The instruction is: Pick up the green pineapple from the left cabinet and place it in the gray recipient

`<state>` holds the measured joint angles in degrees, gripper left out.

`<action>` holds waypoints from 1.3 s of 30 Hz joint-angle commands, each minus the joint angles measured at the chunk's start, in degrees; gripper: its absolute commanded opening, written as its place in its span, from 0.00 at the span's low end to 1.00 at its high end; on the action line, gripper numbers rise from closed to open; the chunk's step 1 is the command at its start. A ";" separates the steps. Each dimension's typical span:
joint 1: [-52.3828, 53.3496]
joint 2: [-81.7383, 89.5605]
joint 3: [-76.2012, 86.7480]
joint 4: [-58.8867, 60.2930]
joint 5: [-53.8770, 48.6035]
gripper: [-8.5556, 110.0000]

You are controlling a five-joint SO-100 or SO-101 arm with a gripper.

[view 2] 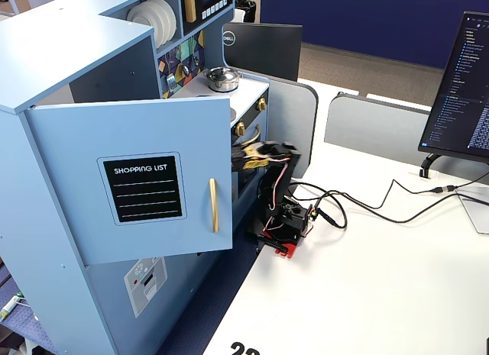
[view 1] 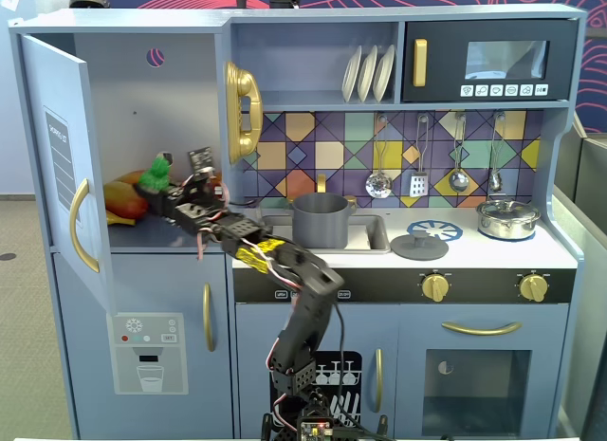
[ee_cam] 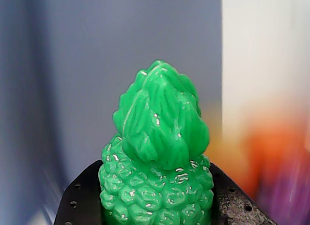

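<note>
Closest to the wrist camera, the green pineapple [ee_cam: 157, 157] sits upright between the black fingers [ee_cam: 80, 201] of the gripper [view 1: 163, 187], which is closed narrow on its knobbly body (crown up). Farther back in a fixed view, this happens inside the left cabinet [view 1: 133, 100], door swung wide, beside orange and yellow toy food [view 1: 123, 199]. Beyond, right of the cabinet, the gray recipient [view 1: 320, 221] stands in the sink [view 1: 370, 234]; its contents cannot be seen.
</note>
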<state>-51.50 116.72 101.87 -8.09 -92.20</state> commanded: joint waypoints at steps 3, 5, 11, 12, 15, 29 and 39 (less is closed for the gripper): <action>-1.14 21.53 6.68 2.11 -3.69 0.07; 1.05 26.02 7.91 3.25 -4.13 0.07; 13.80 38.06 12.57 4.75 -1.41 0.07; 16.08 39.29 13.10 4.83 -1.76 0.07; 24.70 41.48 13.62 5.45 -0.26 0.07; 54.05 19.69 -0.26 20.92 5.80 0.07; 53.17 1.93 -15.38 36.04 -9.05 0.07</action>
<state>0.53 122.70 94.31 24.96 -97.65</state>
